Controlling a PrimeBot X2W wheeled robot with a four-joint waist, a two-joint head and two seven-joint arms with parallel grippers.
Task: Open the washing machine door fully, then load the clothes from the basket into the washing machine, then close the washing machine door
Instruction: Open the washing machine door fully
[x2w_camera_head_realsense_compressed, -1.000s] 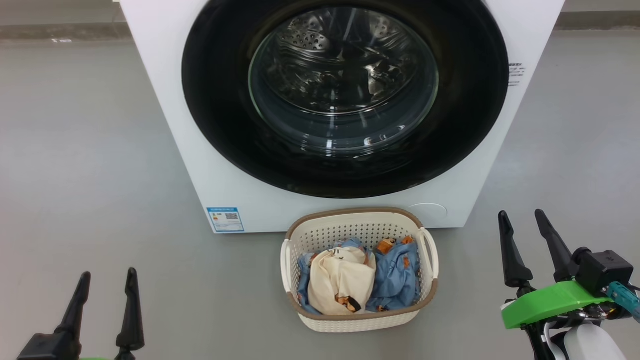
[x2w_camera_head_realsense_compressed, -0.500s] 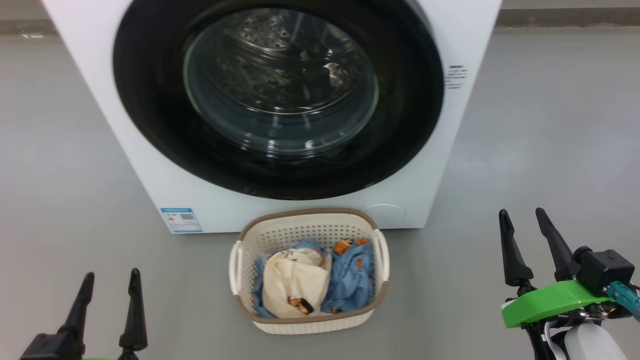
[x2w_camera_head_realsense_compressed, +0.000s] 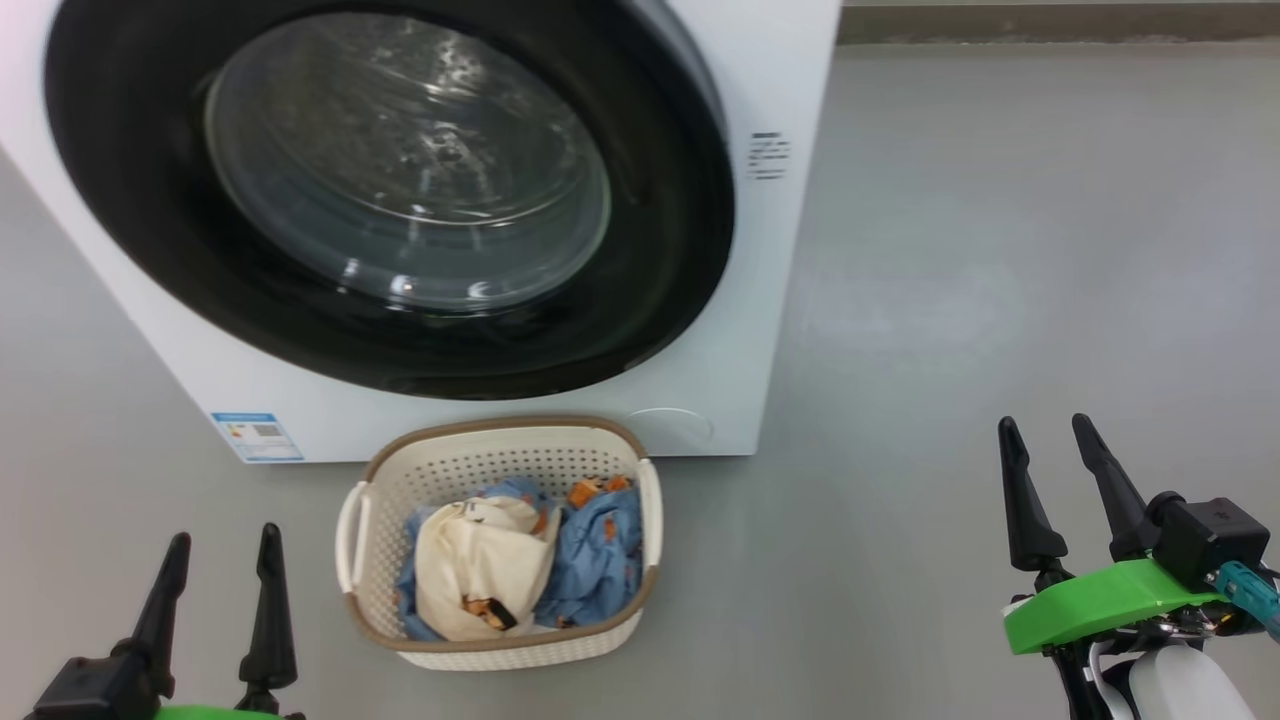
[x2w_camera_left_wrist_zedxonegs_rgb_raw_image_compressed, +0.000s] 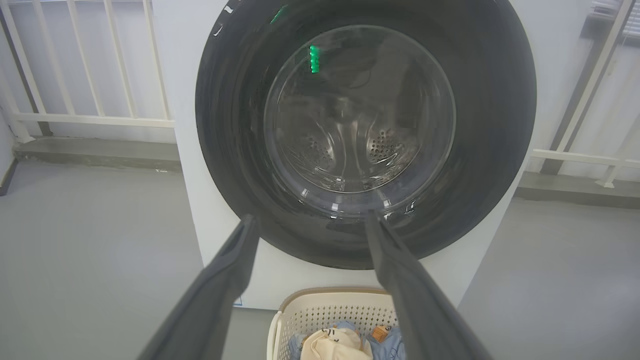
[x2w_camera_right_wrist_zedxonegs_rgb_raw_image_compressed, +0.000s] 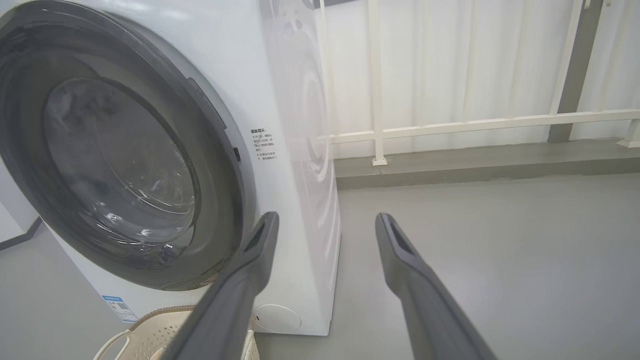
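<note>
The white washing machine stands on the floor with its round black-rimmed door closed flat against its front. On the floor just before it sits the cream basket, holding a cream garment and light blue printed clothes. My left gripper is open at the lower left, left of the basket and apart from it. My right gripper is open at the lower right, over bare floor. The left wrist view looks straight at the door; the right wrist view has the door at its left.
Grey floor stretches wide to the right of the machine. A white railing and a low kerb run behind it. A blue label marks the machine's lower left corner.
The head camera has swung to the right, so the machine and basket now sit further left in the picture. Both grippers keep their places and stay open.
</note>
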